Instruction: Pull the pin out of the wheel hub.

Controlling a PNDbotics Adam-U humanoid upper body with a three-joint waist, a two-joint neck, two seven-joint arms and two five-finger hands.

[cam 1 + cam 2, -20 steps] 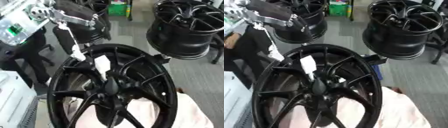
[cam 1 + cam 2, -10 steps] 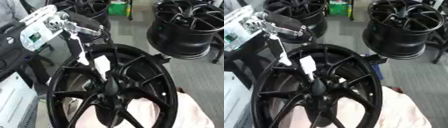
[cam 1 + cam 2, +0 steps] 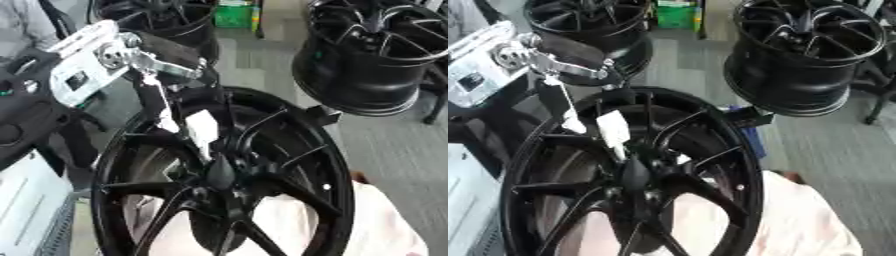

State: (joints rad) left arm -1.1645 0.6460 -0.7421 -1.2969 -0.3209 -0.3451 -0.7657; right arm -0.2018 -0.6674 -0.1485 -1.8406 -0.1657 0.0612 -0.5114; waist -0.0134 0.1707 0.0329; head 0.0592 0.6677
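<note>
Far left, we see our left arm (image 3: 83,75) come in from the upper corner, silver and white w/ black links. The left hand (image 3: 162,102) reaches down over the upper-left rim of the wheel hub (image 3: 223,180). Its fingers (image 3: 166,112) point down twd the spokes, but we can't tell whether they're open, curled or pinching anything; dark on dark there.

Just right of the fingertips is a pale, whitish rectangular piece (image 3: 201,129), standing in the gap betw. spokes above the hub centre (image 3: 219,175). We take that for the pin, or a tag on it; can't say which. It looks apart from the fingers, just beside them.

The hub itself is a big black multi-spoke alloy wheel, face tilted up twd us, sitting over a pale pinkish cloth (image 3: 367,225) at lower right. We judge it heavy and rigid, so it prob. won't shift much when the pin is drawn. The pin looks small, light, stiff, maybe smooth and slippery. Best hold, we'd say: pinch the exposed pale upper end and pull straight along its axis, no sideways lever.

Upper right, another black wheel (image 3: 376,50) stands well apart. Right hand isn't in view.
</note>
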